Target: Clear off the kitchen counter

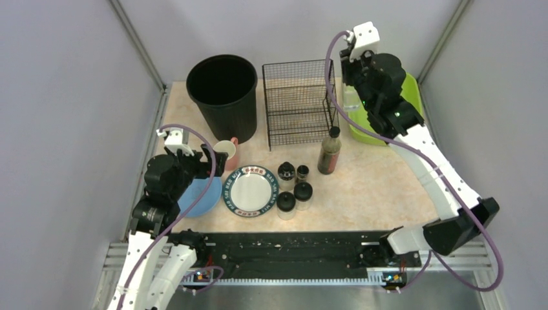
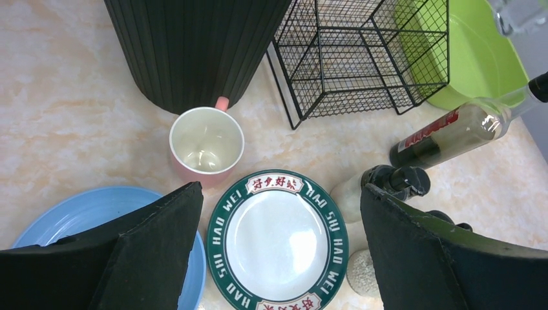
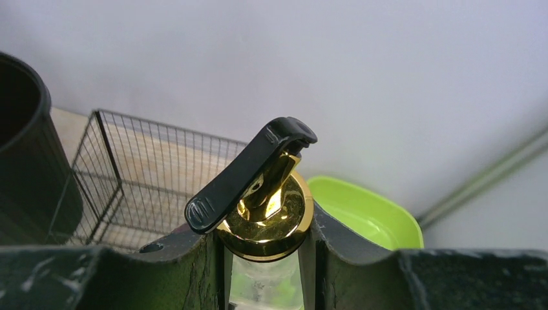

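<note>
The kitchen counter (image 1: 381, 187) is a beige speckled top. My right gripper (image 3: 266, 258) is shut on the neck of a clear pump bottle (image 3: 265, 213) with a gold collar and a black pump head. In the top view this gripper (image 1: 354, 81) holds the bottle (image 1: 351, 100) at the back, between the wire rack and the green tray. My left gripper (image 2: 281, 190) hangs open over a green-rimmed white plate (image 2: 278, 242), with nothing between its fingers. In the top view the left gripper (image 1: 205, 169) is at the left, beside that plate (image 1: 251, 190).
A blue plate (image 1: 200, 197), a pink mug (image 1: 227, 152), several black-capped shakers (image 1: 286, 171) and a dark sauce bottle (image 1: 329, 152) stand on the counter. At the back are a black bin (image 1: 223, 93), a wire rack (image 1: 297, 103) and a lime-green tray (image 1: 407, 97).
</note>
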{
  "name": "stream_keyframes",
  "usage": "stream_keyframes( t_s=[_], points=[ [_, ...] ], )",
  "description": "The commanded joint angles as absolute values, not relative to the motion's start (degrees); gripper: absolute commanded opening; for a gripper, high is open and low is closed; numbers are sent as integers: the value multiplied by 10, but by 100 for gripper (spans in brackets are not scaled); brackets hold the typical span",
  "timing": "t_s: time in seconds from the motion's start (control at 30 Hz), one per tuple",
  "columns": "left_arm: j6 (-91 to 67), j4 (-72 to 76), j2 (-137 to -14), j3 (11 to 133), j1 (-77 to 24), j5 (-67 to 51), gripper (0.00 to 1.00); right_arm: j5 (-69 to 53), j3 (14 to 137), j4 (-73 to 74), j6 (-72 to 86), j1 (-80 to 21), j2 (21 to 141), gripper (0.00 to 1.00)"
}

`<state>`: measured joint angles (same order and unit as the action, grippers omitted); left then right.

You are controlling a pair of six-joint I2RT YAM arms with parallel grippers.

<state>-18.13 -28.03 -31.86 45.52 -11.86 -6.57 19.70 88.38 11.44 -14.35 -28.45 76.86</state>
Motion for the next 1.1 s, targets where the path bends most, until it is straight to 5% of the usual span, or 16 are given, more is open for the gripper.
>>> stream_keyframes(
  t_s=[0.0, 0.57, 1.07],
  points=[
    [-186, -262, -315, 457, -121, -65, 96, 92, 975, -37, -159, -253, 817, 0],
    [-179, -262, -306, 454, -121, -48, 96, -29, 1172, -115, -101, -227, 1047, 0],
    [-177, -265, -308, 455, -121, -44, 96, -6, 1151, -137, -43, -190, 1114, 0]
  ],
)
